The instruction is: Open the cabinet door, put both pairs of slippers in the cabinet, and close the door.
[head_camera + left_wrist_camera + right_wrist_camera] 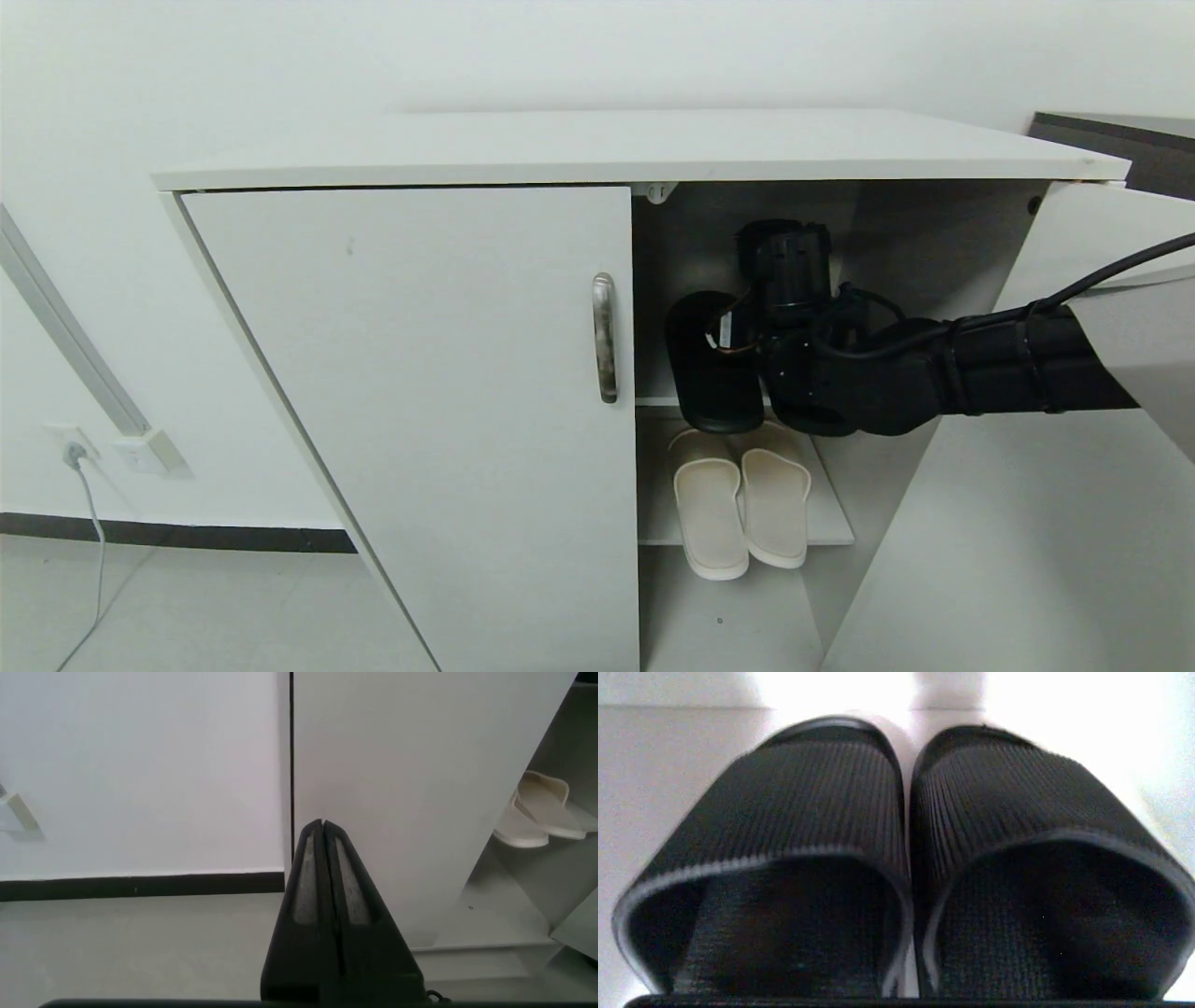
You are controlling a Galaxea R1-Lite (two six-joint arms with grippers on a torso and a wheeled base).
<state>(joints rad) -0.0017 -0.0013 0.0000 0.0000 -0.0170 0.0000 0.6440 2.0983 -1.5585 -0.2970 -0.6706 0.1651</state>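
Note:
The white cabinet (597,145) has its right door (1102,280) swung open and its left door (420,392) closed. My right gripper (742,359) is inside the upper compartment, open at a pair of black slippers (714,369) (813,821) side by side, hanging over the front edge of the upper shelf. A pair of white slippers (742,504) (542,807) lies on the lower shelf (831,532), toes inward. My left gripper (322,835) is shut and holds nothing, low in front of the closed left door's outer edge.
The left door carries a metal handle (605,336). A wall socket with a cable (75,457) sits low on the wall left of the cabinet. Bare grey floor (140,943) lies in front.

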